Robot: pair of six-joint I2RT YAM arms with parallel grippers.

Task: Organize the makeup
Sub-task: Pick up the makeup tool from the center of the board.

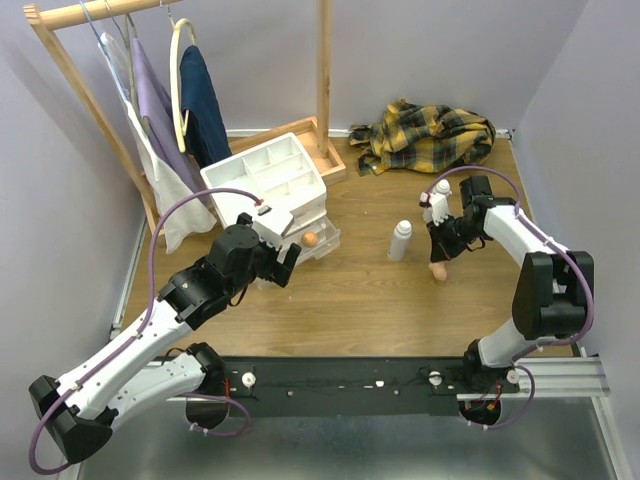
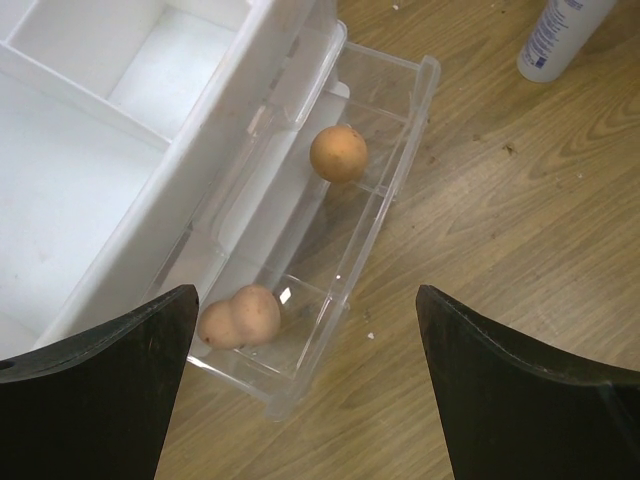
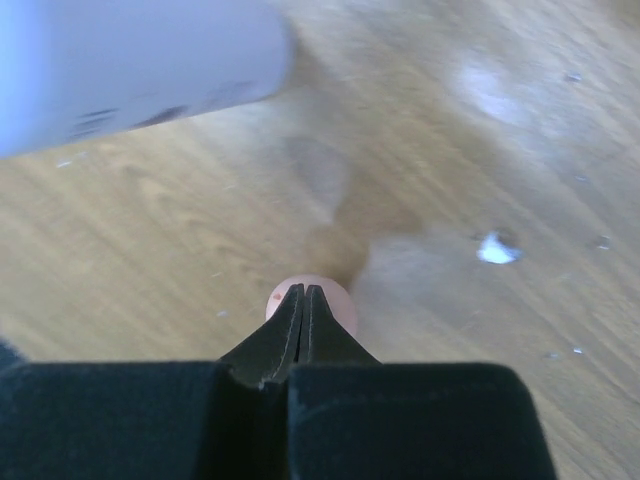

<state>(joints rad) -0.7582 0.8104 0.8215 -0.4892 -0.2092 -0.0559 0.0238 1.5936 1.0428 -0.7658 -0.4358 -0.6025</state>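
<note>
A peach sponge (image 3: 337, 300) sits on the wooden table right beyond the tips of my right gripper (image 3: 303, 290), whose fingers are pressed together. Whether they pinch its edge, I cannot tell. From above, that sponge (image 1: 438, 270) shows just under the right gripper (image 1: 440, 255). A white capped bottle (image 1: 400, 240) stands to its left and fills the upper left of the right wrist view (image 3: 130, 60). My left gripper (image 2: 305, 300) hangs open over the pulled-out clear drawer (image 2: 400, 130), which holds two peach sponges (image 2: 338, 153) (image 2: 240, 317).
The white drawer unit (image 1: 270, 175) stands at the back left, next to a wooden clothes rack (image 1: 323, 80) with hanging garments (image 1: 150, 90). A yellow plaid cloth (image 1: 425, 135) lies crumpled at the back right. Walls close in on both sides.
</note>
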